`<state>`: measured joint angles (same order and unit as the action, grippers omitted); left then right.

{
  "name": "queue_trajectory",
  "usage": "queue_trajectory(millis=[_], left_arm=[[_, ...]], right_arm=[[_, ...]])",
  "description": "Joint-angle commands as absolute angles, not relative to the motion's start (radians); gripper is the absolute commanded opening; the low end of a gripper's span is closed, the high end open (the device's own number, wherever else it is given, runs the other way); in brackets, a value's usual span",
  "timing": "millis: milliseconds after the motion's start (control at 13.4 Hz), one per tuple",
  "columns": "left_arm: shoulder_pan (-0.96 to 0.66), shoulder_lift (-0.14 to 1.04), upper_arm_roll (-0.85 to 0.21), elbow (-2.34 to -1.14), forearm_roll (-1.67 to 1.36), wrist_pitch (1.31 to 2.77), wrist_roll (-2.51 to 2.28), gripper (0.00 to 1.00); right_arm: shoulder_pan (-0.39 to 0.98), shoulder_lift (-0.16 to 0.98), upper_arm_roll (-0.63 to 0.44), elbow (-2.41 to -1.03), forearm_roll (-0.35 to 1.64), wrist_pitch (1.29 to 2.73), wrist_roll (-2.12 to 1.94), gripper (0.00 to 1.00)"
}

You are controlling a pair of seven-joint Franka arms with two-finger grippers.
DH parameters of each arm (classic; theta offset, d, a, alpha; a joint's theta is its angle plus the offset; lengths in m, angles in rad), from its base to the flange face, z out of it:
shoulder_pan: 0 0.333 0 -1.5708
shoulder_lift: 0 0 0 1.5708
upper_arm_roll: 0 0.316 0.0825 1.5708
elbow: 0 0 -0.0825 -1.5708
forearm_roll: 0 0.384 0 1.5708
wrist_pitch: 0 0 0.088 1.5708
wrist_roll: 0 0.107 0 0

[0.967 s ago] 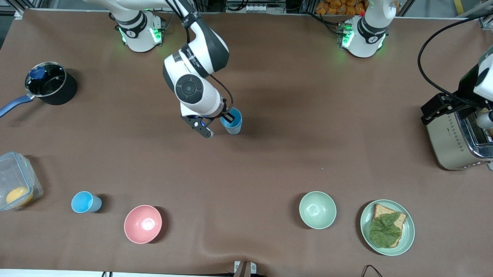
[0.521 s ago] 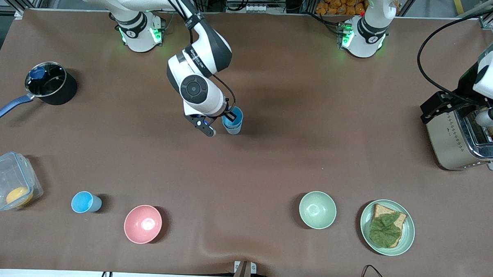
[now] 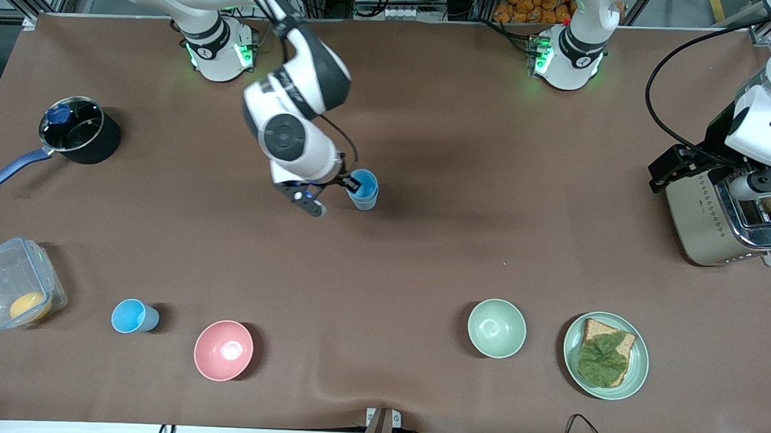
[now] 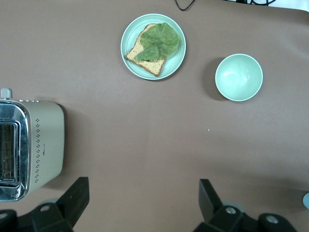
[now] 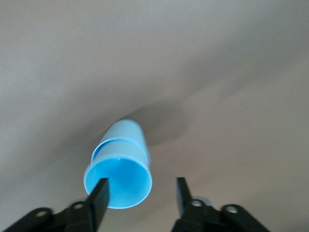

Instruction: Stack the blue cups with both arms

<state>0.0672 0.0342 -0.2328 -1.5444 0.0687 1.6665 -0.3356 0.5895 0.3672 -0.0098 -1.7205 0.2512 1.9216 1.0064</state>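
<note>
A sky-blue cup nested in another blue cup (image 3: 364, 190) stands on the brown table near the middle; the pair also shows in the right wrist view (image 5: 119, 169). My right gripper (image 3: 332, 196) is open just above and beside this stack. In the right wrist view the gripper (image 5: 141, 186) has one finger (image 5: 100, 193) over the rim's edge and the other clear of the cup. A single sky-blue cup (image 3: 134, 316) stands near the front camera, toward the right arm's end. My left gripper (image 3: 668, 169) is open and empty (image 4: 143, 189), waiting over the toaster.
A pink bowl (image 3: 224, 350) sits beside the single cup, with a clear box (image 3: 14, 291) holding a yellow thing. A pale green bowl (image 3: 496, 328), a plate with toast and a leaf (image 3: 637, 360), a toaster (image 3: 712, 221) and a black pot (image 3: 80, 131) are also on the table.
My right gripper's finger has come out of the stacked cup and now sits at the rim's edge. The right arm has shifted toward its own end. The left arm has moved slightly.
</note>
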Motion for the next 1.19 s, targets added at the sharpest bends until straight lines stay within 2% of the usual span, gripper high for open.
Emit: queue_trajectory(millis=[0,521,818,1116], left_arm=[[0.081,0.028,-0.239,-1.546,0.058,1.661,-0.318,1.00],[0.080,0.014,-0.239,-1.551,0.058,1.621,-0.311,1.00],[0.077,0.014,-0.239,-1.549,0.058,1.620,-0.310,1.00],[0.077,0.014,-0.239,-1.543,0.058,1.597,-0.308,1.00]], right_arm=[[0.413,0.246,0.002,-1.746,0.192,1.801,0.713,1.00],[0.062,0.079,0.002,-1.746,0.063,1.620,0.080,1.00],[-0.034,-0.023,0.044,-1.737,-0.021,1.562,-0.027,1.00],[-0.075,-0.025,0.077,-1.646,-0.066,1.502,-0.064,1.00]])
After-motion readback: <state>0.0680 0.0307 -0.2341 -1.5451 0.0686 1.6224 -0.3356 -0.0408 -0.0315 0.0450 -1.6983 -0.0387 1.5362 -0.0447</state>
